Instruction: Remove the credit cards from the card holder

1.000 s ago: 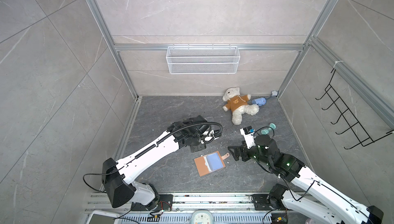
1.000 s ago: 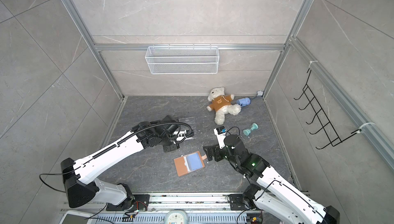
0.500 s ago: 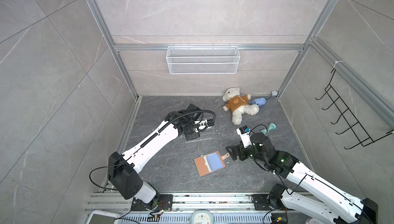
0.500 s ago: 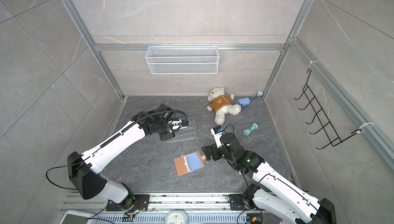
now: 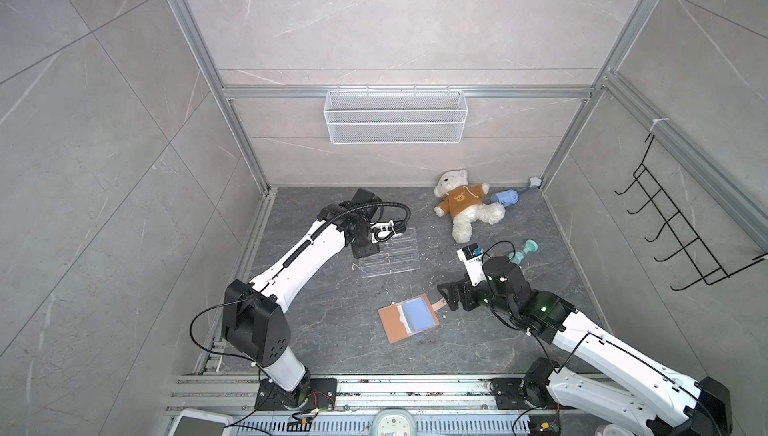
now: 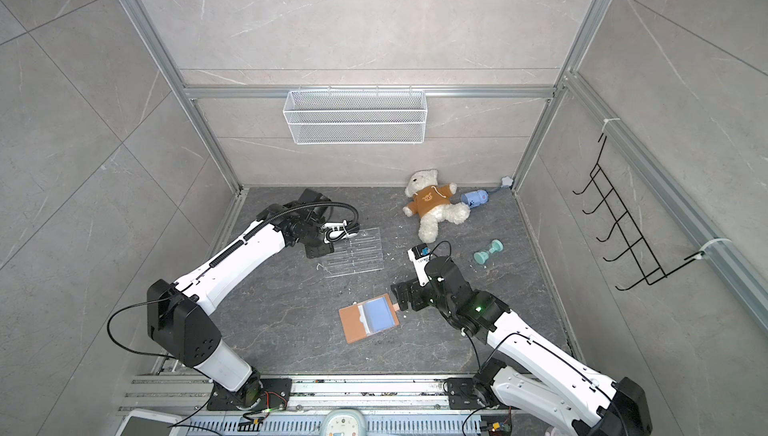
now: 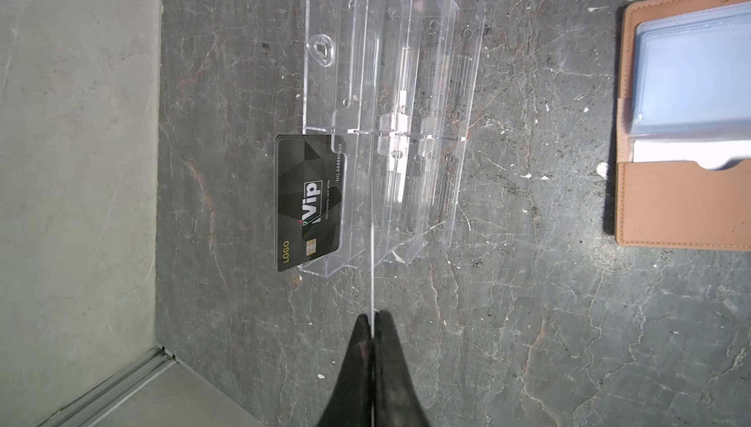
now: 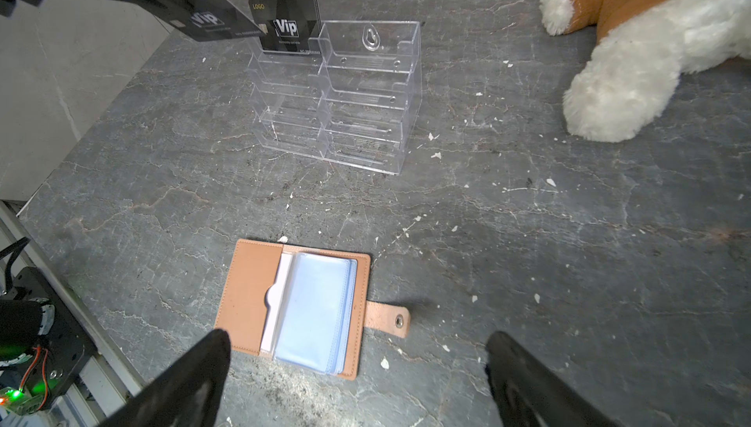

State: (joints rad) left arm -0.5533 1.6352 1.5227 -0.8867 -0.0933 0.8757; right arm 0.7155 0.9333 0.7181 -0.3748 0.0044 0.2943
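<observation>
The tan card holder (image 5: 409,317) (image 6: 368,319) (image 8: 252,295) lies open and flat on the floor, pale blue sleeves up, strap tab (image 8: 388,319) pointing at my right gripper. My right gripper (image 8: 359,341) (image 5: 446,299) hovers open just beside that tab, with nothing between its fingers. My left gripper (image 7: 372,315) (image 5: 365,252) is shut on a black credit card (image 8: 215,18), seen edge-on in the left wrist view as a thin line over the clear rack. A second credit card (image 7: 309,201) (image 8: 288,24) stands in the rack's rear pocket.
The clear acrylic tiered rack (image 5: 388,253) (image 8: 337,95) stands at the back left of the floor. A teddy bear (image 5: 463,205), a blue cylinder (image 5: 505,197) and a teal dumbbell (image 5: 524,251) lie at the back right. A wire basket (image 5: 395,116) hangs on the rear wall.
My left arm has swung back and left from near the card holder to the clear rack, carrying the card. The right gripper has crept slightly towards the holder's tab, still open.
</observation>
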